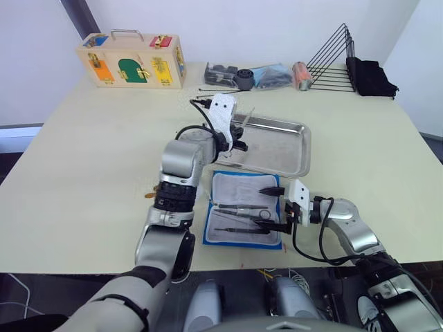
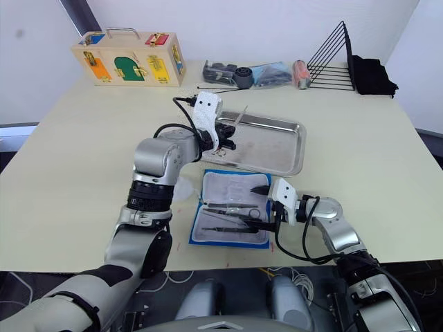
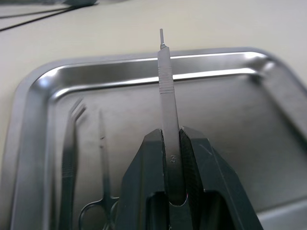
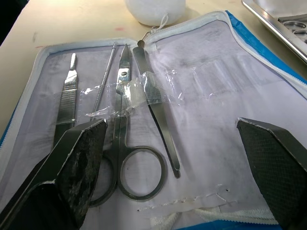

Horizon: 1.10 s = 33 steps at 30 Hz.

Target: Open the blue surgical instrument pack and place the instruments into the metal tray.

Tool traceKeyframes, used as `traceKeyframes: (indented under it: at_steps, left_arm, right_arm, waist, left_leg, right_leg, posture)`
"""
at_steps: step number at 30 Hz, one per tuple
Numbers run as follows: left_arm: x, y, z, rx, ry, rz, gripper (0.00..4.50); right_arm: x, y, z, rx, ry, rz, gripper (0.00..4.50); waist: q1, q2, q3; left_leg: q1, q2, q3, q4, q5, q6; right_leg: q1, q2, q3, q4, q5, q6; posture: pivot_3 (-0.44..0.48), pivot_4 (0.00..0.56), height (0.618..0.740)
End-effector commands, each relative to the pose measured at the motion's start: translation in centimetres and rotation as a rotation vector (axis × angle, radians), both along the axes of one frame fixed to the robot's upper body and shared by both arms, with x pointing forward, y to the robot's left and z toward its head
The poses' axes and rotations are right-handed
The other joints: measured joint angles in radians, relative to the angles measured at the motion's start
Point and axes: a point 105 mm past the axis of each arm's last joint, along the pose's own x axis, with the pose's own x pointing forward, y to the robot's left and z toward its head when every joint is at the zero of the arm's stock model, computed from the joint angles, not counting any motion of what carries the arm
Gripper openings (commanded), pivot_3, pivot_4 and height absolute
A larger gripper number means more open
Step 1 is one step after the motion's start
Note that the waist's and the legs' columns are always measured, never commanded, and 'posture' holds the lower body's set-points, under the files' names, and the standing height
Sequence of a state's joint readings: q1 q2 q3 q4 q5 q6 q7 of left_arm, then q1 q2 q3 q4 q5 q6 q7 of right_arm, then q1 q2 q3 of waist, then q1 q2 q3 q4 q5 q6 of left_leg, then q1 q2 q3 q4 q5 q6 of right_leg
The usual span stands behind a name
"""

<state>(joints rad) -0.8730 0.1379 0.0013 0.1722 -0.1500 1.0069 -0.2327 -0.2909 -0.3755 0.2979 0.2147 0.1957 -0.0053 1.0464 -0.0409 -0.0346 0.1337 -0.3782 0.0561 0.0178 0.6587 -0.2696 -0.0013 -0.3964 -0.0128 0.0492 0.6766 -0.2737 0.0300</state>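
Observation:
The blue surgical instrument pack [image 1: 239, 188] lies open near the table's front edge, pale lining up. Several instruments [image 4: 125, 143] rest in it under clear straps: scissors, tweezers, a flat handle and a thin probe. My right gripper [image 1: 272, 208] is open and hovers low over the pack's right part, nothing between its fingers [image 4: 76, 158]. Behind the pack sits the metal tray [image 1: 304, 146]. My left gripper [image 3: 171, 136] hangs over the tray's left end, shut on a thin silver scalpel-like handle [image 3: 165, 76] that points away from it. Forceps [image 3: 69, 148] and small scissors [image 3: 103, 158] lie in the tray.
A wooden latch box [image 1: 131, 62] stands at the back left. A black wire rack [image 1: 332, 62] and a black cloth [image 1: 370, 76] are at the back right, with small clutter [image 1: 256, 75] and thin black rods [image 1: 214, 90] between. A white round pouch [image 4: 153, 9] sits beside the pack.

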Motion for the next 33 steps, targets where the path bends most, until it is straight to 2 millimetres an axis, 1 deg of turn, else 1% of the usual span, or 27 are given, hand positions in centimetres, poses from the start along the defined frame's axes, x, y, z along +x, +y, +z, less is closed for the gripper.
traceKeyframes:
  at_steps: [1, 6, 10, 18, 25, 27, 28, 30, 31, 32, 33]
  left_arm:
    - [0.8, -0.3, 0.9, 0.02, -0.065, 0.057, 0.08]
    - [1.0, -0.2, -1.2, 0.052, -0.034, 0.098, 0.08]
    - [1.5, 0.0, -2.2, 0.061, -0.02, 0.123, 0.08]
    - [2.1, 0.0, -3.6, 0.037, 0.03, 0.151, 0.08]
    - [2.2, 0.0, -4.3, 0.042, 0.044, 0.148, 0.08]
    - [2.1, 0.0, -4.3, 0.038, 0.047, 0.145, 0.96]
    - [2.1, -0.1, -4.3, 0.039, 0.047, 0.143, 1.25]
    - [2.1, -0.1, -4.3, 0.04, 0.047, 0.141, 2.1]
    - [2.1, -0.2, -4.3, 0.042, 0.046, 0.14, 2.65]
    - [2.1, -0.2, -4.3, 0.044, 0.045, 0.139, 3.04]
    - [2.1, -0.2, -4.2, 0.046, 0.042, 0.138, 3.04]
  right_arm:
    - [-2.0, -1.5, -5.8, -0.161, 0.205, -0.021, 4.5]
    - [-2.0, -1.5, -5.8, -0.162, 0.204, -0.023, 4.5]
    - [-2.0, -1.5, -5.8, -0.16, 0.207, -0.025, 4.5]
    - [-2.0, -1.6, -5.9, -0.161, 0.208, -0.026, 4.5]
    - [-2.2, -1.5, -5.9, -0.157, 0.208, -0.029, 4.5]
    - [-2.2, -1.5, -5.9, -0.156, 0.209, -0.03, 4.5]
    - [-2.2, -1.6, -5.9, -0.156, 0.209, -0.03, 4.5]
    - [-2.3, -1.6, -5.9, -0.155, 0.21, -0.031, 4.5]
    - [-2.3, -1.6, -5.9, -0.155, 0.21, -0.031, 4.5]
    - [-2.3, -1.6, -5.9, -0.155, 0.21, -0.032, 4.5]
    - [-2.3, -1.6, -5.9, -0.155, 0.211, -0.033, 4.5]
  waist:
    - [0.0, 0.0, 0.0]
    - [0.0, 0.0, 0.0]
    - [0.0, 0.0, 0.0]
    - [0.0, 0.0, 0.0]
    - [0.0, 0.0, 0.0]
    - [0.0, 0.0, 0.0]
    - [0.0, 0.0, 0.0]
    - [0.0, 0.0, 0.0]
    - [0.0, 0.0, 0.0]
    - [0.0, 0.0, 0.0]
    - [0.0, 0.0, 0.0]
  left_leg:
    - [0.0, 0.0, 0.0, 0.0, 0.0, 0.0]
    - [0.0, 0.0, 0.0, 0.0, 0.0, 0.0]
    - [0.0, 0.0, 0.0, 0.0, 0.0, 0.0]
    - [0.0, 0.0, 0.0, 0.0, 0.0, 0.0]
    - [0.0, 0.0, 0.0, 0.0, 0.0, 0.0]
    - [0.0, 0.0, 0.0, 0.0, 0.0, 0.0]
    - [0.0, 0.0, 0.0, 0.0, 0.0, 0.0]
    - [0.0, 0.0, 0.0, 0.0, 0.0, 0.0]
    - [0.0, 0.0, 0.0, 0.0, 0.0, 0.0]
    - [0.0, 0.0, 0.0, 0.0, 0.0, 0.0]
    - [0.0, 0.0, 0.0, 0.0, 0.0, 0.0]
  right_leg:
    - [0.0, 0.0, 0.0, 0.0, 0.0, 0.0]
    - [0.0, 0.0, 0.0, 0.0, 0.0, 0.0]
    - [0.0, 0.0, 0.0, 0.0, 0.0, 0.0]
    - [0.0, 0.0, 0.0, 0.0, 0.0, 0.0]
    - [0.0, 0.0, 0.0, 0.0, 0.0, 0.0]
    - [0.0, 0.0, 0.0, 0.0, 0.0, 0.0]
    - [0.0, 0.0, 0.0, 0.0, 0.0, 0.0]
    - [0.0, 0.0, 0.0, 0.0, 0.0, 0.0]
    - [0.0, 0.0, 0.0, 0.0, 0.0, 0.0]
    - [0.0, 0.0, 0.0, 0.0, 0.0, 0.0]
    - [0.0, 0.0, 0.0, 0.0, 0.0, 0.0]
  posture:
    - [0.0, 0.15, 0.74]
    - [0.0, 0.15, 0.74]
    - [0.0, 0.15, 0.74]
    - [0.0, 0.15, 0.74]
    - [0.0, 0.15, 0.74]
    - [0.0, 0.15, 0.74]
    - [0.0, 0.15, 0.74]
    - [0.0, 0.15, 0.74]
    - [0.0, 0.15, 0.74]
    - [0.0, 0.15, 0.74]
    - [0.0, 0.15, 0.74]
